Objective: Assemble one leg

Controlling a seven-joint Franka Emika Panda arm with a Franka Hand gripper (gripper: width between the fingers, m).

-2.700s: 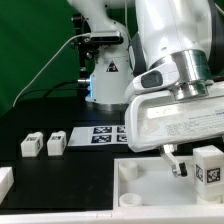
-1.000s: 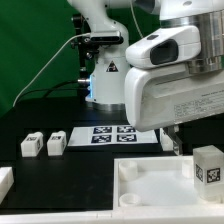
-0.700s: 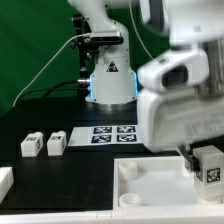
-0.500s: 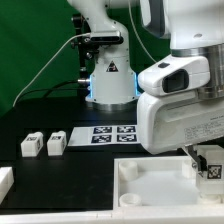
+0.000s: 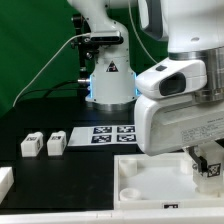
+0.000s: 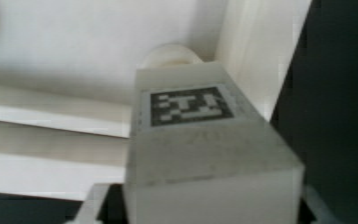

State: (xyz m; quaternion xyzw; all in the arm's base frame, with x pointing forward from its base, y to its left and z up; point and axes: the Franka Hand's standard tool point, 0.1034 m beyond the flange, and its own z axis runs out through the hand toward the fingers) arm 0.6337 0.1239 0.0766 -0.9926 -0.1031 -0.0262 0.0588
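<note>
The leg [image 5: 211, 166] is a white square-sided post that stands on the white tray [image 5: 150, 180] at the exterior view's right. My gripper [image 5: 205, 162] is down over it, and the arm's big white housing hides most of the leg's top. In the wrist view the leg [image 6: 197, 130] fills the middle, with its black-and-white marker facing the camera. My fingers sit tight against both of its sides with no gap showing. A round corner socket [image 6: 176, 52] of the tray lies just beyond the leg.
Two more small white marked blocks [image 5: 31, 145] [image 5: 56, 142] stand at the exterior view's left. The marker board [image 5: 112, 134] lies behind the tray. A white part [image 5: 5, 181] sits at the left edge. The arm's base [image 5: 108, 75] rises at the back.
My arm has shifted only slightly over the leg, and the fingers now straddle the leg. The leg has shifted slightly, along with the tray.
</note>
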